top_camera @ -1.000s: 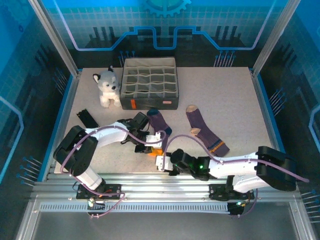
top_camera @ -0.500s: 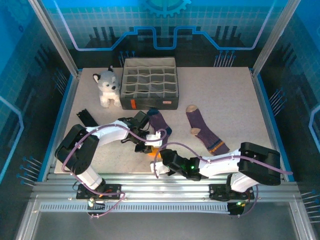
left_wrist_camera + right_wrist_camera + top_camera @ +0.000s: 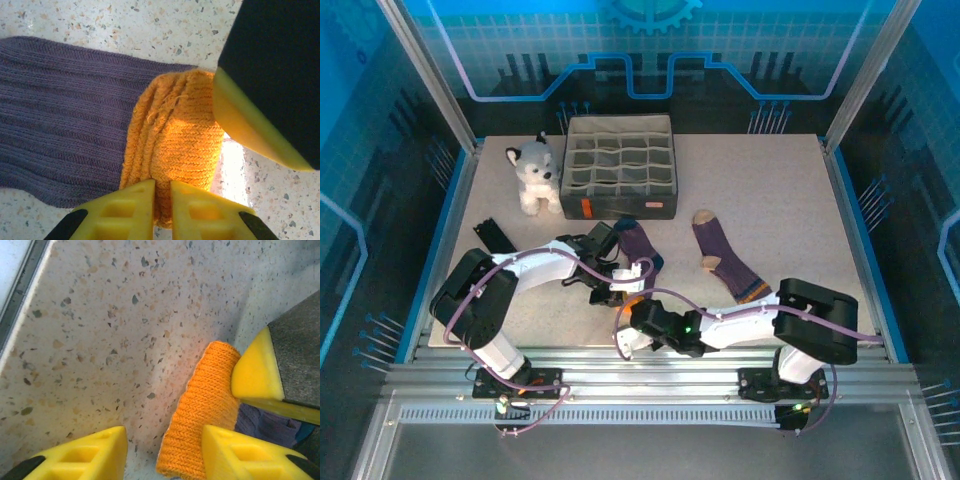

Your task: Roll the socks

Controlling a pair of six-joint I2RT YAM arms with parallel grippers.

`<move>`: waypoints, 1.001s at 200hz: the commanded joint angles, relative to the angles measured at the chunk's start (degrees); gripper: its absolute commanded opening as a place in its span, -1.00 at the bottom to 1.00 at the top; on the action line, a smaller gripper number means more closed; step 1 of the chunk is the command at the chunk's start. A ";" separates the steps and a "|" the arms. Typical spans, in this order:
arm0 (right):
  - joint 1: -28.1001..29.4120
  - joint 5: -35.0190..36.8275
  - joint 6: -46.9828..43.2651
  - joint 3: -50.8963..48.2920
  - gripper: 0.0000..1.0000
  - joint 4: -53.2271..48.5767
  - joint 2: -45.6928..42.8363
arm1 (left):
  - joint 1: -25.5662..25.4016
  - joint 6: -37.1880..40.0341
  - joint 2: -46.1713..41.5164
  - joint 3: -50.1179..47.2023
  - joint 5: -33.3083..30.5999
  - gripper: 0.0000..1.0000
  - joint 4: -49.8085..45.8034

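A purple sock [image 3: 638, 246] with a navy toe lies mid-table, its orange cuff [image 3: 182, 135] rolled up toward the near edge. My left gripper [image 3: 161, 200] is shut on the rolled cuff and pinches the knit between its yellow fingers. My right gripper [image 3: 162, 455] is open and low at the near edge, with the orange cuff [image 3: 202, 415] between its fingers, close to the right one. The left gripper's fingertip [image 3: 256, 374] presses the cuff from the left. The second purple sock [image 3: 728, 262], with tan toe and heel, lies flat to the right, apart from both grippers.
A grey-and-white plush husky [image 3: 534, 175] sits at the back left beside a grey divided organiser box [image 3: 618, 165]. A small black object [image 3: 498, 237] lies at the left. The table's metal front edge [image 3: 15, 295] runs on the near side of my right gripper.
My right gripper has slid left along the near edge to the orange cuff, its arm stretching further across. The left gripper and both socks have stayed put.
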 commanded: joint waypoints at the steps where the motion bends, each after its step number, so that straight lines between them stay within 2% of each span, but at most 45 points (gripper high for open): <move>1: -1.29 3.42 -1.60 1.60 -0.18 -1.42 4.02 | 0.43 -0.02 0.49 1.35 2.28 -0.70 -2.71; 22: -1.53 6.56 -0.79 2.34 -0.34 -0.70 6.39 | 0.50 -0.09 0.40 1.38 2.37 -0.70 -2.73; 47: -1.63 8.38 0.89 1.87 -0.75 1.87 7.24 | 0.59 -0.20 -0.08 1.08 2.70 -0.70 -2.47; 72: -1.66 10.16 2.91 2.11 -1.00 2.64 7.85 | 0.90 -0.51 -0.63 1.02 3.30 -0.70 -2.25; 103: -1.71 7.66 5.95 1.86 -1.00 1.79 5.93 | 1.51 -1.12 -1.27 1.16 4.04 -0.70 -1.99; 124: -2.38 1.42 9.17 1.02 -1.00 -0.56 2.11 | 2.51 -2.06 -2.18 0.91 4.92 -0.69 -0.89; 151: -6.01 -11.23 14.92 2.00 -1.00 -8.19 -2.53 | 5.10 -3.61 -5.24 -0.47 6.49 -0.56 2.54; 200: -10.67 -22.88 19.25 6.29 -1.00 -16.17 -3.60 | 10.40 -3.96 -16.11 -10.72 1.17 -0.32 18.70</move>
